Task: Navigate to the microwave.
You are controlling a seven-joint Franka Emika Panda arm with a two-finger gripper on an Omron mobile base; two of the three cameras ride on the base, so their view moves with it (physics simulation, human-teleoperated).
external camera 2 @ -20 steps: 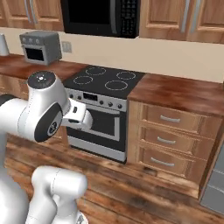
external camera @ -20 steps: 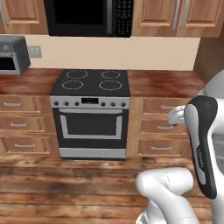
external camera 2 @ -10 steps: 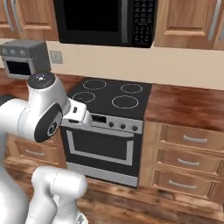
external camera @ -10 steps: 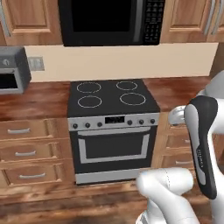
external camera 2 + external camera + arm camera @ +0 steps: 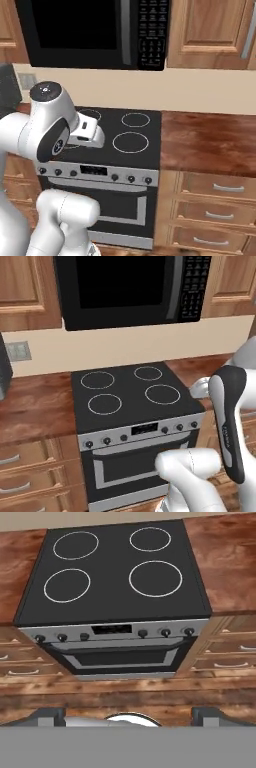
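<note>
**A:** What's different from a second ago?

**B:** The whole scene has grown and slid: the base has driven closer. The microwave (image 5: 131, 288) now spans the top of the left base view, at 12 o'clock, directly above the stove (image 5: 136, 426).

**A:** And the gripper (image 5: 129, 713)?

**B:** Its tips sit well apart at 6 o'clock in the hand view, holding nothing, looking down at the stove.

**A:** So nearly there?

**B:** I'd judge so; little driving left.

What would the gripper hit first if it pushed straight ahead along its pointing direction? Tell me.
Probably the stove: the hand view, looking along the gripper, centres on the stove's front edge and control knobs, with nothing visible in between. Depth is unclear, so the exact contact spot is uncertain.
</note>
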